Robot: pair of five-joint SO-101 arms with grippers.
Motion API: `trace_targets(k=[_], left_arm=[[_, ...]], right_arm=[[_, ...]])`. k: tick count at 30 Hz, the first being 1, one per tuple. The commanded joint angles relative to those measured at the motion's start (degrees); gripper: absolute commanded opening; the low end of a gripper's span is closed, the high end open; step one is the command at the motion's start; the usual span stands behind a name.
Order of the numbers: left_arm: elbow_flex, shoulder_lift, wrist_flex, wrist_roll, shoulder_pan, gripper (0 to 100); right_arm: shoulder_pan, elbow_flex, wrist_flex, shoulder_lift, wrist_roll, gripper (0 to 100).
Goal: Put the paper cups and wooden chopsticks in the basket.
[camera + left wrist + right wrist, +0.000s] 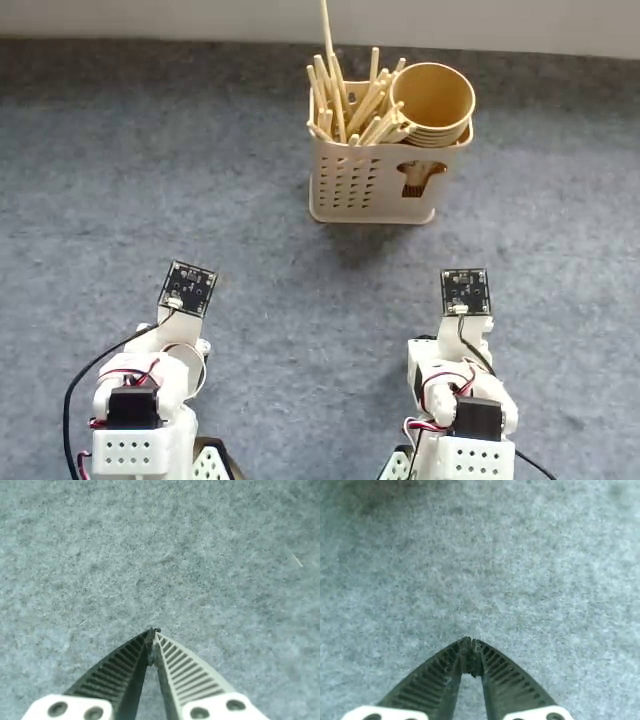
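Task state: I judge it done or nearly so. I see no cups or chopsticks loose on the table (150,150).
Basket (375,190): well ahead of both end effectors, far from either, more in line with the right arm (460,400) than the left arm (150,390).
Paper cups (435,100): nested in one stack inside the basket, tilted, with the top rim above the basket wall.
Wooden chopsticks (345,95): bundled in the basket beside the cups and fanned out. One tall stick (326,30) stands well above the rest.
Left end effector (151,632): clenched, tips meeting, nothing between them, bare felt ahead.
Right end effector (468,642): clenched likewise, empty, bare felt ahead.
Risk 1: the tall stick and the fanned ones sit loosely. A nudge to the basket could tip them out over the rim.
Risk 2: the cup stack rides high and leans. Any reach back towards the basket with clenched jaws could knock it over or push the light basket away.
Risk 3: a thin pale sliver (297,560) lies on the felt ahead of the left end effector. It is too small to tell splinter from lint.
High view: gives me the basket fill and both arms folded back.
Wrist views: give me the jaw closure and the felt just ahead of the tips.
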Motion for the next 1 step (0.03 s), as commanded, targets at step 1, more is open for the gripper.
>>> trace_targets(k=[1], left_arm=[[1.1, -0.7, 0.3, -0.1, -0.6, 1]], right_arm=[[0.6, 8.7, 0.5, -0.7, -0.1, 1.5]])
